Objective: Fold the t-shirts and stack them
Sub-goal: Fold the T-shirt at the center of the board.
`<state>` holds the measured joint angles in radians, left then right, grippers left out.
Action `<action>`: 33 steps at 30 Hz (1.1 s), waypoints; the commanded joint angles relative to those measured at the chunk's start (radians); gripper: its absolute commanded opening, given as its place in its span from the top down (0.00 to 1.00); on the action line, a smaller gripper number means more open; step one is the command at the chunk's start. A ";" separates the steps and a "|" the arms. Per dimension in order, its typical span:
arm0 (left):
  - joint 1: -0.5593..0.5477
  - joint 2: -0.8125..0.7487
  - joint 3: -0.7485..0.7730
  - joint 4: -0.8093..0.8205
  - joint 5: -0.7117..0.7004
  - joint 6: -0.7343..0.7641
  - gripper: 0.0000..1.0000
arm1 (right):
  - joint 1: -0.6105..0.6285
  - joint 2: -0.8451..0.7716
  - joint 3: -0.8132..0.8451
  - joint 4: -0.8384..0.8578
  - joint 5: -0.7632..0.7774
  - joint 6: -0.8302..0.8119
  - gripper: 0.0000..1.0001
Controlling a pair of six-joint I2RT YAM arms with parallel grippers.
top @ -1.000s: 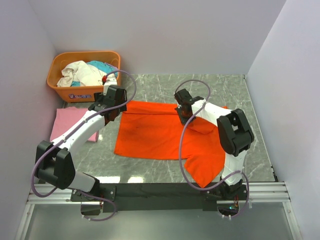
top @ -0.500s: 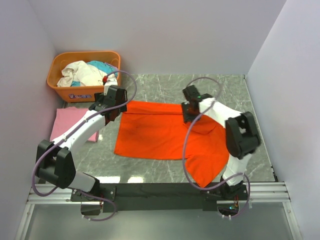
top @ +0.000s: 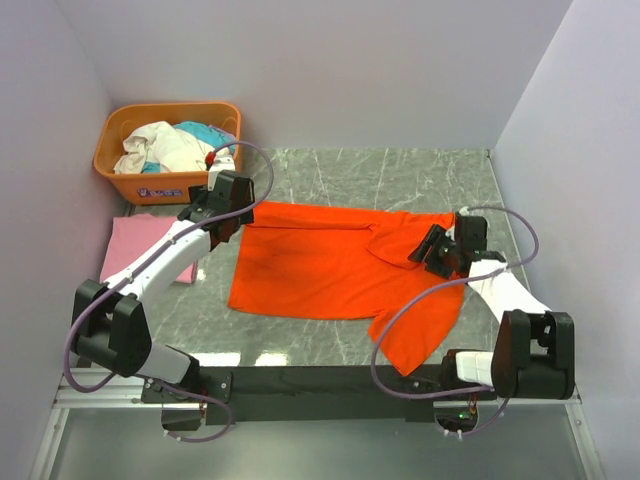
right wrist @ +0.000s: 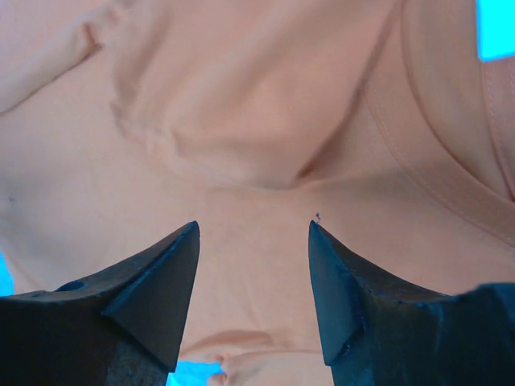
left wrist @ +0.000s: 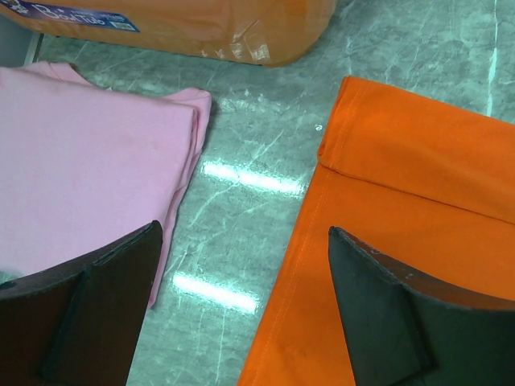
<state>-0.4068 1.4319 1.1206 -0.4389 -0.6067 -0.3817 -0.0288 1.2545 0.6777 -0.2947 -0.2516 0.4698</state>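
you've got an orange basket point(top: 120, 182) of crumpled laundry point(top: 165, 145) at the far-left corner of your grey marbled worktop point(top: 400, 170).

Only one bit of text is showing: a blue sticker point(left wrist: 68, 14) with white lettering, sitting on the front wall of the orange basket point(top: 125, 186). In the left wrist view it's getting cut off by the top edge of the picture and is coming out too blurred and tilted to read; not guessing at a word or brand. In the overhead view the same sticker is appearing as a small pale strip low on the basket's front, far too small to read. Nothing else is reading as text, number or sign.
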 commanded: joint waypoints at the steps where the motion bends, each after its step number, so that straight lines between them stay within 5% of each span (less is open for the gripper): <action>1: 0.003 0.005 0.015 -0.003 -0.002 0.013 0.11 | -0.059 0.000 -0.061 0.196 -0.093 0.084 0.36; 14: 0.003 0.009 0.015 -0.003 -0.008 0.015 0.11 | -0.103 0.151 -0.132 0.460 -0.175 0.185 0.34; 33: 0.003 0.015 0.016 -0.008 -0.001 0.018 0.11 | -0.103 0.238 -0.139 0.511 -0.354 0.191 0.37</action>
<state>-0.4068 1.4384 1.1206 -0.4393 -0.6071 -0.3782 -0.1280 1.4940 0.5507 0.1734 -0.5323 0.6476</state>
